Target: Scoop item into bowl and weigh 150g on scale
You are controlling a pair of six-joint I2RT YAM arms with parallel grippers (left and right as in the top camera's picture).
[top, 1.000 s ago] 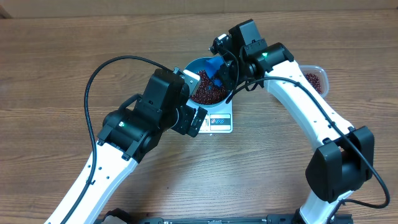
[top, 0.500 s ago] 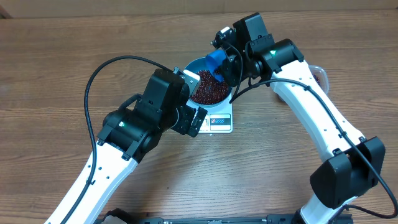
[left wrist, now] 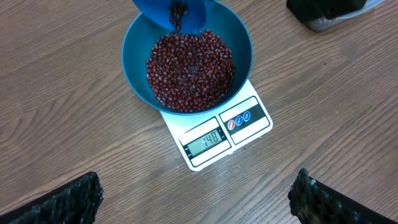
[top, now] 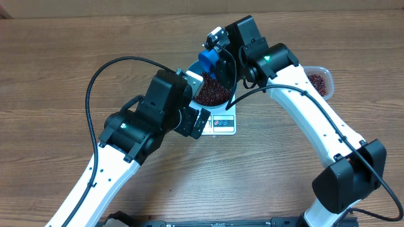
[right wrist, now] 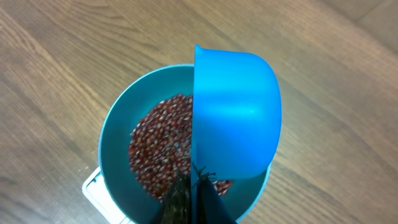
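Only the left wrist view shows the scale's (left wrist: 217, 134) front edge plainly: one display (left wrist: 204, 141) whose digits look like 148, and three round buttons (left wrist: 239, 118) beside it. That view also shows a few beans at the lip of the scoop (left wrist: 171, 12), which hangs over the far rim of the bowl (left wrist: 140, 43). The left pincer (left wrist: 196, 186) stands wide apart over the counter (left wrist: 74, 112) and holds nothing.

The right wrist view shows the scoop's smooth blue back tipped on edge above the bowl. The right pincer (right wrist: 189, 193) is clamped shut at the scoop's base, though the handle itself is hidden.

The overhead view alone takes in the clear tub (top: 319, 79), which holds more beans and lies near the counter's far edge, to the right of the bowl.

Counted: one bowl, one scale, one scoop, one tub, two arms. The heap of beans (left wrist: 189, 71) lies in the bowl, which sits on the scale, midway across the counter and towards its far edge.
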